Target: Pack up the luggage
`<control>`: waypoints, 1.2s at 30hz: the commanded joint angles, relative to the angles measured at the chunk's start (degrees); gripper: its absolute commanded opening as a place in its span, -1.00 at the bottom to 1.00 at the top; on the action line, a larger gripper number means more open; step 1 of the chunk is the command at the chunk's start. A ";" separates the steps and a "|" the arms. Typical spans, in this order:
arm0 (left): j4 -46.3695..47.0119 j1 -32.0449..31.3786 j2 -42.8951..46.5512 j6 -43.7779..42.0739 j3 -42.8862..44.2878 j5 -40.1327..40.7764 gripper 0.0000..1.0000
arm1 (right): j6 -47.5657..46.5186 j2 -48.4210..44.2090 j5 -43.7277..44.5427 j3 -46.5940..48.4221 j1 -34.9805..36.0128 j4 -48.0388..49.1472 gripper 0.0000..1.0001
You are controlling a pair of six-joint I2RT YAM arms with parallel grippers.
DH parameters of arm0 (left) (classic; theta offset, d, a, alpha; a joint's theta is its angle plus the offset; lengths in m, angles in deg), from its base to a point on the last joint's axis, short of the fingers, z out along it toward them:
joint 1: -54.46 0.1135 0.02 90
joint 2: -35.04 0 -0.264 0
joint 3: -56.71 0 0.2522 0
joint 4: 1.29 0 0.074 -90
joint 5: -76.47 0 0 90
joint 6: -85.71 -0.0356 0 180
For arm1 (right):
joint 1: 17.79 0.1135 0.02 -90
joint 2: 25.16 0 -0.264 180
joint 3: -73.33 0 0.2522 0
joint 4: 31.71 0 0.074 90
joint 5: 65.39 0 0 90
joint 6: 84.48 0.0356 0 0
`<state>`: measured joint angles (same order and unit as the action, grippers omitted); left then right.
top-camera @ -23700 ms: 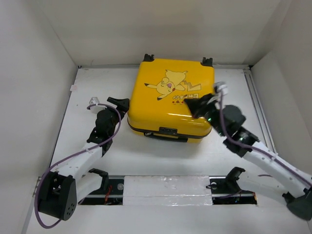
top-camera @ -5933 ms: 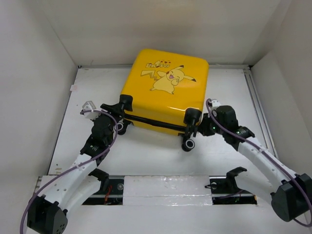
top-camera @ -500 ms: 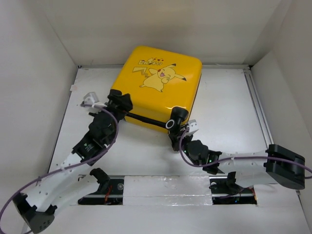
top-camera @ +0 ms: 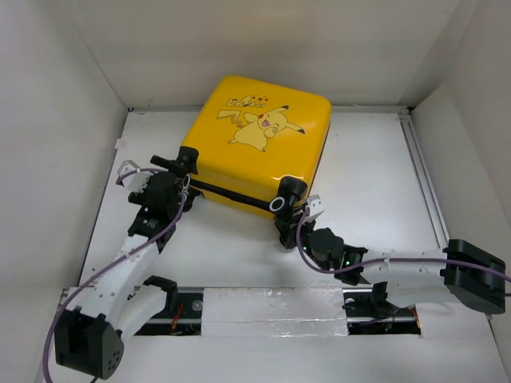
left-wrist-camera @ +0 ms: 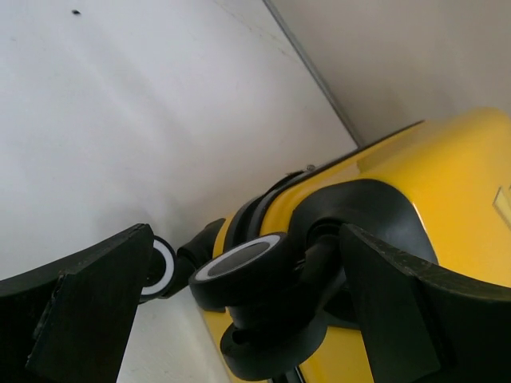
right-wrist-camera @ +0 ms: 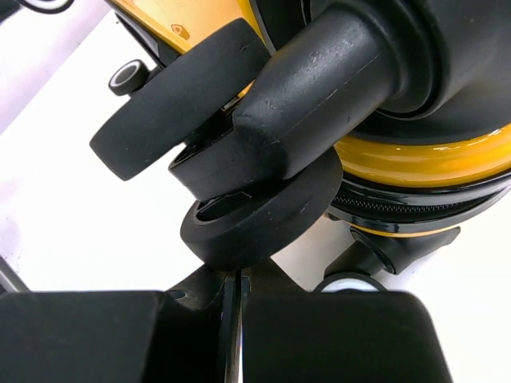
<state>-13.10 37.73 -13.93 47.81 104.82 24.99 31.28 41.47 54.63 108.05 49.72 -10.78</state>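
Observation:
The yellow luggage point(top-camera: 259, 148) lies closed and flat on the white table, Pikachu print up, turned askew. My left gripper point(top-camera: 177, 169) is at its near left corner. In the left wrist view it point(left-wrist-camera: 247, 319) is open, its fingers wide apart on either side of a black-and-white caster wheel point(left-wrist-camera: 239, 267) with gaps on both sides. My right gripper point(top-camera: 289, 231) is at the near right corner wheel point(top-camera: 280, 203). In the right wrist view it point(right-wrist-camera: 234, 299) is shut and empty, its tips just under a black caster wheel point(right-wrist-camera: 259, 215). The black zip line point(right-wrist-camera: 415, 209) looks closed.
White walls enclose the table on the left, back and right. A metal rail point(top-camera: 419, 171) runs along the right side of the table. The arms' mounting strip point(top-camera: 271, 307) lies along the near edge. A second caster wheel point(left-wrist-camera: 160, 267) shows behind the left finger.
My left gripper has drawn back a little to the left from the luggage's corner, and its arm has swung. The right gripper has come down to the near right corner wheel, and the luggage has been turned around.

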 commanded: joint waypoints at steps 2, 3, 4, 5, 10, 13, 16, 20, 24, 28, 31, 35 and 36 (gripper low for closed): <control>5.50 0.47 -5.25 -5.66 3.80 -6.95 0.98 | 2.10 -1.59 -9.37 2.17 1.75 1.78 -1.00; 8.30 0.47 -5.26 -6.47 3.80 -7.84 0.96 | 2.10 -1.59 -9.89 2.17 1.75 1.78 -1.00; 8.94 0.47 -6.13 -6.48 3.80 -8.46 0.96 | 2.10 -1.07 -9.89 2.17 1.75 1.78 -1.00; 10.07 0.47 -7.01 -7.09 3.27 -10.03 0.96 | 2.10 -0.28 -10.50 2.17 1.75 1.78 -1.00; 14.12 0.47 -10.70 -9.82 4.15 -13.47 0.90 | 2.10 0.34 -11.04 2.69 1.75 1.78 -1.00; 20.17 0.47 -11.76 -10.35 3.01 -18.83 0.23 | 2.10 -0.80 -10.51 2.69 1.75 1.78 -1.00; 21.50 0.47 -13.34 -11.23 3.01 -20.67 -0.48 | 1.58 -3.34 -9.98 2.69 1.75 -0.24 -1.00; 22.21 0.47 -13.34 -11.94 3.53 -22.00 -1.00 | 0.96 -6.51 -9.45 2.69 1.14 -2.88 -1.00; 21.00 0.47 -11.94 -10.61 2.92 -21.30 -1.00 | 0.96 -9.58 -9.45 2.69 1.14 -5.07 -1.00; 15.62 0.47 -8.25 -7.18 1.08 -14.63 -0.33 | 2.28 -13.36 -9.98 1.38 1.14 -8.68 -1.00; 10.90 0.47 -7.19 -7.18 1.07 -10.76 0.86 | 3.60 -14.16 -11.03 -0.03 1.14 -9.21 -1.00; 9.02 0.47 -7.81 -5.43 0.82 -7.94 1.00 | 4.12 -14.16 -11.56 -0.03 1.14 -10.88 -1.00; 9.03 0.47 -8.50 -5.43 0.81 -7.94 1.00 | 4.12 -14.94 -11.56 -0.03 1.14 -12.71 -1.00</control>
<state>-0.55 38.36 -21.75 41.06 106.54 14.22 34.29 27.74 44.36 108.57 50.55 -21.14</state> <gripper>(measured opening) 0.997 0.008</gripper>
